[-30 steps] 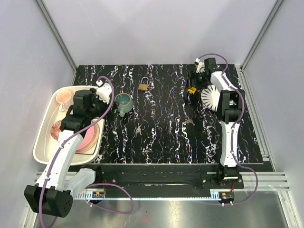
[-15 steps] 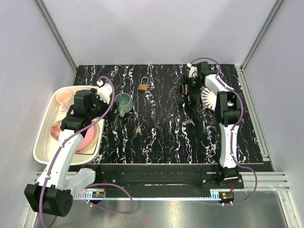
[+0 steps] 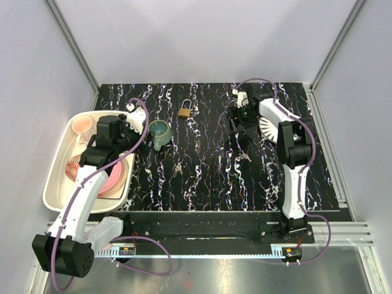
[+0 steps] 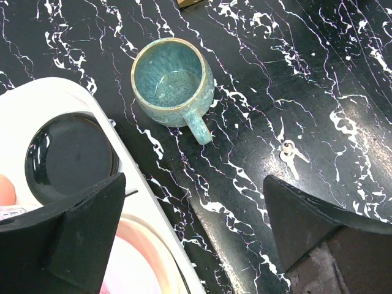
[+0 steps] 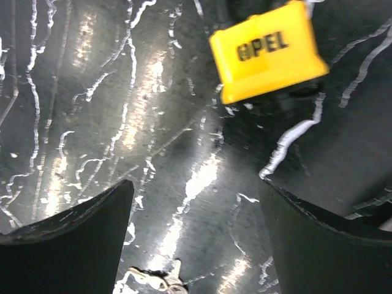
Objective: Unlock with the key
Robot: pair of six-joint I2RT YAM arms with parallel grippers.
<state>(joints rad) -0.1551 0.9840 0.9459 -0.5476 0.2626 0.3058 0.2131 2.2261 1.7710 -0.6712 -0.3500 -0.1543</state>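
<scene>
A brass padlock lies at the back middle of the black marbled table. A small silver key lies on the table's middle; it also shows in the left wrist view. My left gripper is open and empty, over the tray's right edge next to the teal mug. My right gripper is open and empty, low over the table at the back right. A yellow tag marked OPEL lies just ahead of it. A small silvery key-like thing lies between its fingers' bases.
A white tray at the left holds a pink plate, a black bowl and a small pink cup. A white fan-shaped object lies right of my right gripper. Another small silvery thing lies on the right middle.
My right gripper has moved left and a little nearer, away from the white fan-shaped object and over the yellow tag. The left arm has barely moved.
</scene>
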